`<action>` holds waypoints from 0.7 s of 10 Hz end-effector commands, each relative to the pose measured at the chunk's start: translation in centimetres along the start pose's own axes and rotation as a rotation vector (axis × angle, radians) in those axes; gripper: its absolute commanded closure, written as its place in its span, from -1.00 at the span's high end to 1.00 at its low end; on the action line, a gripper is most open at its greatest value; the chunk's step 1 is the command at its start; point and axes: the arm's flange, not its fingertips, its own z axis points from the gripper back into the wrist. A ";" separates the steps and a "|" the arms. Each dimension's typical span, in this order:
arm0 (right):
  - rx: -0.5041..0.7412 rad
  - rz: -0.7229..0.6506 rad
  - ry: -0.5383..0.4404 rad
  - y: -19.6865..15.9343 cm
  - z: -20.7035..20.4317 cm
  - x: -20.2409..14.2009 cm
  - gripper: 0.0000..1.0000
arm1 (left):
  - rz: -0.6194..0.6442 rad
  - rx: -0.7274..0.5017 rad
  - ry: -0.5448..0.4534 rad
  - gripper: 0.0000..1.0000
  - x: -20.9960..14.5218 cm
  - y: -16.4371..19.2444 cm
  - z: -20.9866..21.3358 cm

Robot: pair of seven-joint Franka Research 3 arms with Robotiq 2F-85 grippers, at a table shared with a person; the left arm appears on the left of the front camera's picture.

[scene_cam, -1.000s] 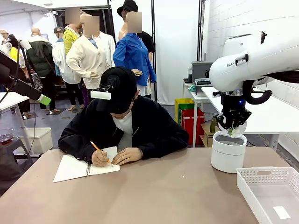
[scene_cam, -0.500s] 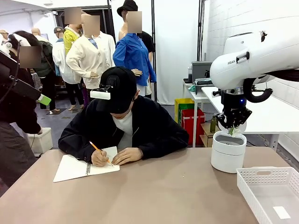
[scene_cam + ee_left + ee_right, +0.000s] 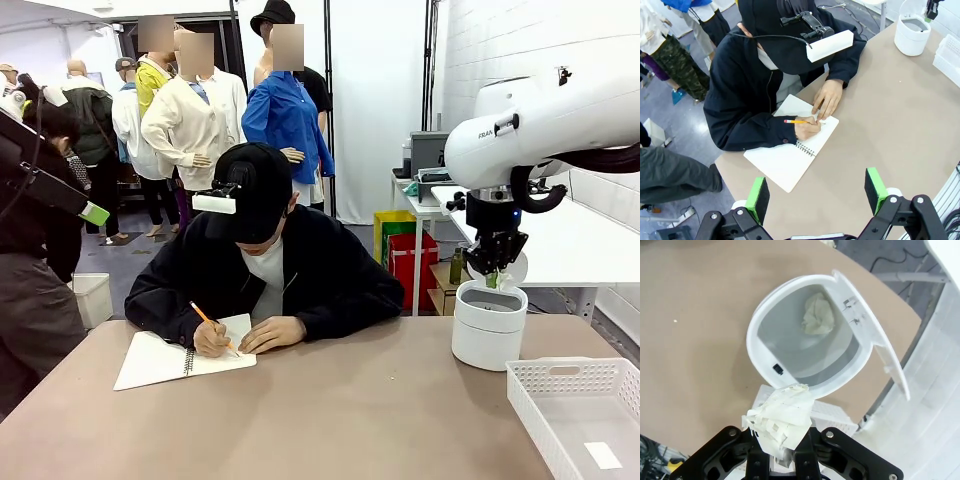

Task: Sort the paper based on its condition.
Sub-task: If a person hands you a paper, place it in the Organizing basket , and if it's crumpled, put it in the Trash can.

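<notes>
In your front view the right gripper (image 3: 497, 278) hangs just above the round white plastic bin (image 3: 488, 335). What it grips there is a pale scrap, too small to make out. Your right wrist view settles it: the crumpled white paper sheet (image 3: 782, 415) is pinched in the closed gripper, hiding the fingertips, above the bin's open mouth, with the lid (image 3: 875, 340) tipped back. Another crumpled paper ball (image 3: 817, 320) lies inside, hidden from the front. The white slotted plastic tray (image 3: 560, 368) on the desk (image 3: 350, 420) is cut off by the picture's edge. Your left wrist view shows the left gripper (image 3: 816, 190) spread wide and empty, angled toward the white spiral-bound notebook (image 3: 785, 162), where a person's hand (image 3: 807, 130) writes with an orange pencil (image 3: 799, 121).
</notes>
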 end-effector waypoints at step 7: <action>-0.038 0.021 0.024 -2.1 -2.7 0.7 -0.88 | 0.004 -0.002 -0.014 1.00 0.1 0.0 -0.1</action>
